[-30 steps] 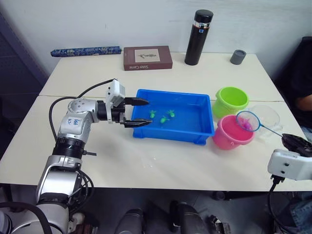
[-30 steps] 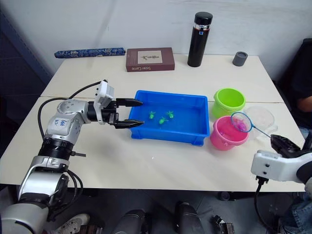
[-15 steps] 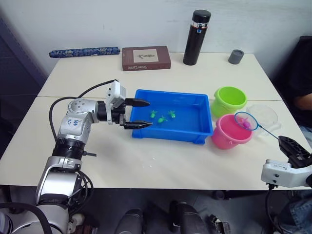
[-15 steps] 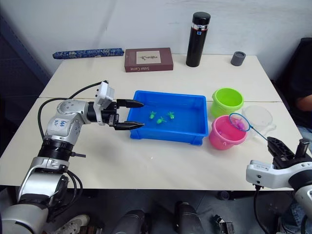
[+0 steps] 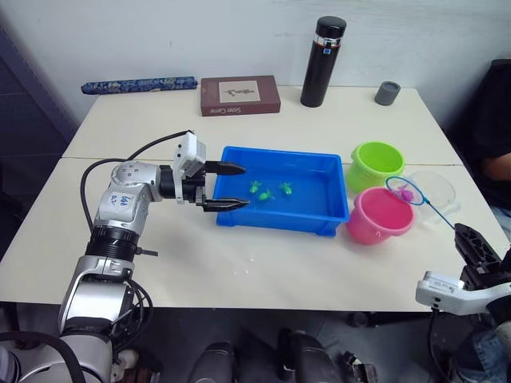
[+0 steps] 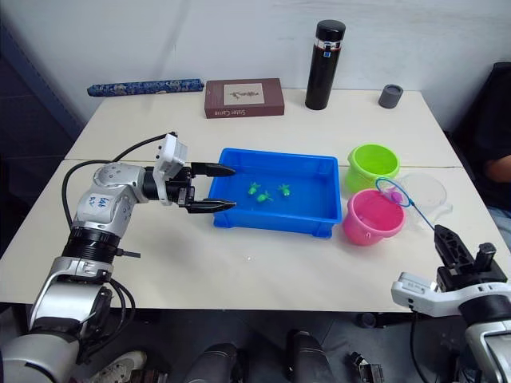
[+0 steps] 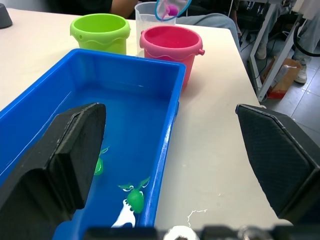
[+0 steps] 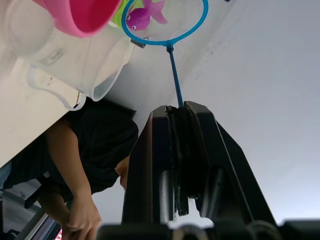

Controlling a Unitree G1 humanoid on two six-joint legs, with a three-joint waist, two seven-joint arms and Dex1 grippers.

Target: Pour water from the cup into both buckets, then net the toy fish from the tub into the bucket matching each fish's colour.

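The right claw (image 8: 179, 107), at the lower right of the head view, is pressed together on the thin handle of the net (image 5: 402, 191), pinching it. The net's light blue hoop hangs right of centre in that view, above the far right edge of the pink bucket (image 5: 378, 215), with one pink fish (image 8: 142, 15) lying in its mesh. Just behind the pink bucket stands the lime green bucket (image 5: 378, 163), and the clear cup (image 5: 435, 191) sits just to the right of both, partly behind the hoop.

The blue tub (image 5: 283, 190) rests at the centre of the white worktop (image 5: 263, 263), holding shallow water and three green fish (image 5: 271, 191) grouped near its middle. The left claw (image 5: 230, 186) is spread wide at the tub's left end, one finger over the rim and the other just outside the near corner, holding nothing.

Along the top of the frame are a black flask (image 5: 322, 62), a small grey cup (image 5: 387, 92), a brown book (image 5: 240, 95) and a rolled blue patterned item (image 5: 140, 84). A person's arm (image 5: 499, 167) shows at the right edge.
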